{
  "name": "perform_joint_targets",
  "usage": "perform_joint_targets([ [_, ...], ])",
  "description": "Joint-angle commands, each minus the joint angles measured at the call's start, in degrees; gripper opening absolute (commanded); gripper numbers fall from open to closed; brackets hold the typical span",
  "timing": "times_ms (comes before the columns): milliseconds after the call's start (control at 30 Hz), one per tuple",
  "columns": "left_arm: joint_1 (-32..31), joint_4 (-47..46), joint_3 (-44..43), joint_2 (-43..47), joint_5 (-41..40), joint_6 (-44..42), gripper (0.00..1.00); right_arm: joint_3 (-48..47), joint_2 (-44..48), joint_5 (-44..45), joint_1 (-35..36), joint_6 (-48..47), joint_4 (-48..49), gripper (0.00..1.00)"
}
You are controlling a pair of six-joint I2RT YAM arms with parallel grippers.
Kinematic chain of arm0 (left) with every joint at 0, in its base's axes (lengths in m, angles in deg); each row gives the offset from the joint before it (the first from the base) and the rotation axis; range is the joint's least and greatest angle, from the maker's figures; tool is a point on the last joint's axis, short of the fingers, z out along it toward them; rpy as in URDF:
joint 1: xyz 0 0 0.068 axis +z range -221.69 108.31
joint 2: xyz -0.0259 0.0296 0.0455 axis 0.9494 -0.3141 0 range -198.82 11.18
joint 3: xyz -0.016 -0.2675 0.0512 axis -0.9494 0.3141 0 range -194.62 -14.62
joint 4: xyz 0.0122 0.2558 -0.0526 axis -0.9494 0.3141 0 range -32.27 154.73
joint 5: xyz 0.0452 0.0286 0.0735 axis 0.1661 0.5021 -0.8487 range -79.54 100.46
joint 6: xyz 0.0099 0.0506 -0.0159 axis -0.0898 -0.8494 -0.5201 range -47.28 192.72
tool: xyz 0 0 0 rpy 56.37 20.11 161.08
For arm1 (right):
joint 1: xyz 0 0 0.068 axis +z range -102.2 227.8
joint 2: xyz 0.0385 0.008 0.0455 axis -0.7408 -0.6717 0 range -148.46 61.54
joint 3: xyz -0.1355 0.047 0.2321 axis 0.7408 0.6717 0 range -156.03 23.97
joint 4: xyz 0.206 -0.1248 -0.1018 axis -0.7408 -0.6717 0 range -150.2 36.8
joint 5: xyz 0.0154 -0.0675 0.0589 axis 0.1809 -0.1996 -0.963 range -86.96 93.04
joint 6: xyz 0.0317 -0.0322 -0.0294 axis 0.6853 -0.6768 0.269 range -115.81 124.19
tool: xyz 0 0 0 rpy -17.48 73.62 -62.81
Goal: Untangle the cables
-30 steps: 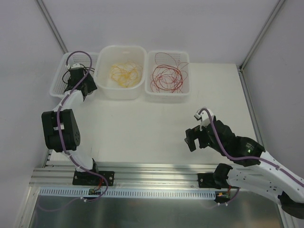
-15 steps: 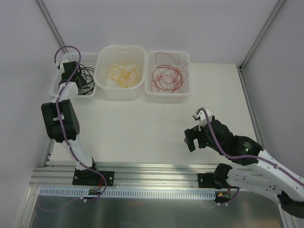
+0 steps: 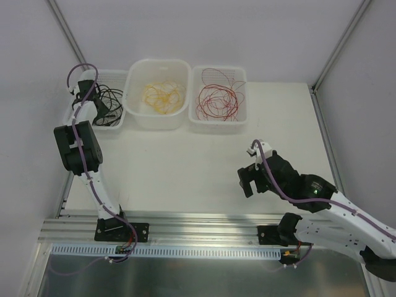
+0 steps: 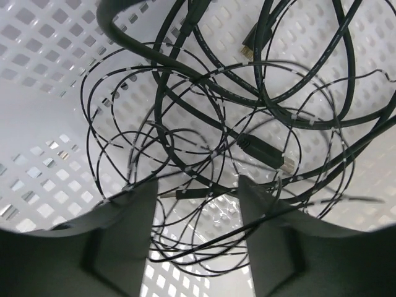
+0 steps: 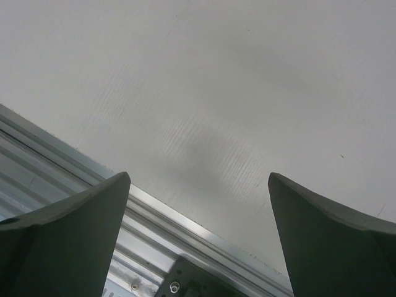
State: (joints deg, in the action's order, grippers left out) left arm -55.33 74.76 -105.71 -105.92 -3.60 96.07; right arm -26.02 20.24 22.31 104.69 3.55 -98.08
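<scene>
Nearest, above bare table point(image 3: 185, 161) just beyond the metal rail point(image 3: 185, 224): right gripper point(image 5: 198, 179), fingers spread wide, holding nothing. Farther off, along the far edge, three white baskets side by side, well apart from that gripper. Inside the left basket point(image 3: 111, 70): one tangle of black cables point(image 4: 266, 151), with left gripper point(image 4: 198, 192) poised just over it, likewise spread, no wire pinched. Inside the middle basket point(image 3: 158, 61): yellow-orange cables point(image 3: 163, 96). Inside the right basket point(image 3: 218, 129): red cables point(image 3: 216, 100).
</scene>
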Motion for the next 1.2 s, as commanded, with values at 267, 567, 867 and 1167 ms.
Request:
perform_joint_targets([
  [267,-0.3,3.4,-0.7,16.5,5.4,2.7,0.94,-6.3,1.7,3.6,-0.1,0.5,-4.1,1.0],
  [567,-2.6,3.9,6.4,31.7,9.4,4.2,0.99,-12.6,7.0,13.7,-0.1,3.2,-12.7,1.0],
  [867,-4.8,8.1,24.1,60.5,19.7,2.5,0.99,-14.6,16.7,27.6,-0.1,7.2,-19.9,1.0],
  [1167,-4.8,25.2,27.4,89.6,22.4,-6.4,0.99,-9.4,29.3,35.1,-0.1,7.7,-22.4,1.0],
])
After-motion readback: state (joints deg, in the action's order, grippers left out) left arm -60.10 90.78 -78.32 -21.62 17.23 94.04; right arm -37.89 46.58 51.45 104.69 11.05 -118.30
